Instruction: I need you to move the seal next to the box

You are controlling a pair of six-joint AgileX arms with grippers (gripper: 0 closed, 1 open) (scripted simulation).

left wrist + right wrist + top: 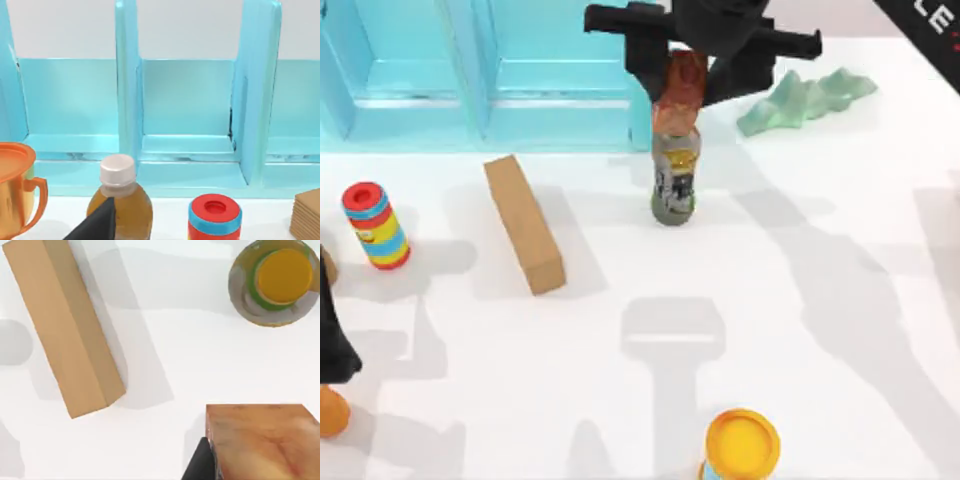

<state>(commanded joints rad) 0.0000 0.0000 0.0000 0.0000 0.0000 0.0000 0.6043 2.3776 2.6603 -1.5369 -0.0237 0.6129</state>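
The seal (682,100), a glossy reddish-brown block, hangs in the air at the back middle of the table with my right gripper (690,80) shut on it. The right wrist view shows the seal (260,440) close up beside one dark finger (199,466). The box (525,222), a long tan cuboid, lies on the table to the left and nearer the front, well apart from the seal; it also appears as the box (62,325) in the right wrist view. My left arm (330,340) is parked at the left edge.
A grey-labelled bottle (673,185) stands just in front of the held seal. A blue shelf (480,70) fills the back left. A striped can (375,225), a yellow-lidded tub (742,445) and a green crumpled shape (805,100) stand around. An orange cup (15,190) and an amber bottle (120,200) sit near the left gripper.
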